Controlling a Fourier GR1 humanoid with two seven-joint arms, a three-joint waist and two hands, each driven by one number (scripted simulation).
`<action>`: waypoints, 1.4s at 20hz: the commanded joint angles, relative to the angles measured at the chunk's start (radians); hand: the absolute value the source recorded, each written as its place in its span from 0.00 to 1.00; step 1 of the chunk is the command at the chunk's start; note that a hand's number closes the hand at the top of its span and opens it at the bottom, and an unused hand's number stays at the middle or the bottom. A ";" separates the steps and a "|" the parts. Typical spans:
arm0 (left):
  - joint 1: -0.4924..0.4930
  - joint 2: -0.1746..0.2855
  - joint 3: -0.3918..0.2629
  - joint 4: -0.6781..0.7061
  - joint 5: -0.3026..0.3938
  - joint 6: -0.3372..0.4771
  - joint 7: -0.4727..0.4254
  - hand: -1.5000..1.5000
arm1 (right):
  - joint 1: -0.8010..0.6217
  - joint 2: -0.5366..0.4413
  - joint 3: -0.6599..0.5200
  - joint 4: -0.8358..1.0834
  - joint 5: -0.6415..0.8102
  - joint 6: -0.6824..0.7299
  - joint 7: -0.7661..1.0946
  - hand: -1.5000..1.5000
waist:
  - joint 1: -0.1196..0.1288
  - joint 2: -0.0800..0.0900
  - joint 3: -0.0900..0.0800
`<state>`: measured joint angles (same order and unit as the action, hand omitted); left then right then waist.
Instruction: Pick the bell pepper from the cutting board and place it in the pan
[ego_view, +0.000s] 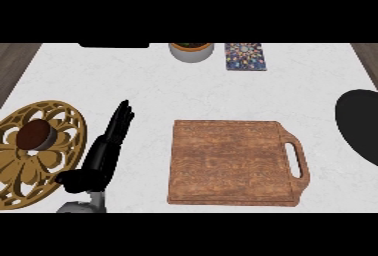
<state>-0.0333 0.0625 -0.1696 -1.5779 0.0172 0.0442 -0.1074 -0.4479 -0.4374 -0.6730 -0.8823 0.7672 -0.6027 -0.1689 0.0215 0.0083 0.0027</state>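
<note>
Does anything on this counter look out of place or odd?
Yes: the brown wooden cutting board is bare, and no bell pepper shows anywhere, not even in the black round pan at the right edge.

The cutting board lay on the tabletop, a trivet to its left, the pan to its right, a pot behind it.

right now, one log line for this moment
left hand open beside cutting board | nothing on it | pan at right edge
</note>
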 joint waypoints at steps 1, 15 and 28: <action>-0.044 -0.017 0.000 -0.028 -0.007 0.021 0.060 0.50 | -0.076 -0.076 -0.060 0.266 -0.083 -0.090 -0.177 1.00 | 0.004 0.001 0.001; -0.012 -0.038 -0.039 0.046 -0.027 -0.005 -0.041 0.50 | -0.195 -0.198 -0.017 0.641 -0.038 0.313 -0.113 0.00 | 0.049 0.021 0.006; 0.025 0.002 0.013 -0.016 0.005 -0.022 -0.022 0.50 | -0.155 -0.253 -0.270 0.649 -0.330 0.413 -0.421 0.00 | 0.008 0.004 0.002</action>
<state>-0.0377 0.0653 -0.1593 -1.5826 0.0225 0.0217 -0.1071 -0.6397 -0.6855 -0.8889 -0.2576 0.5063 -0.2445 -0.5185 0.0385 0.0170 0.0065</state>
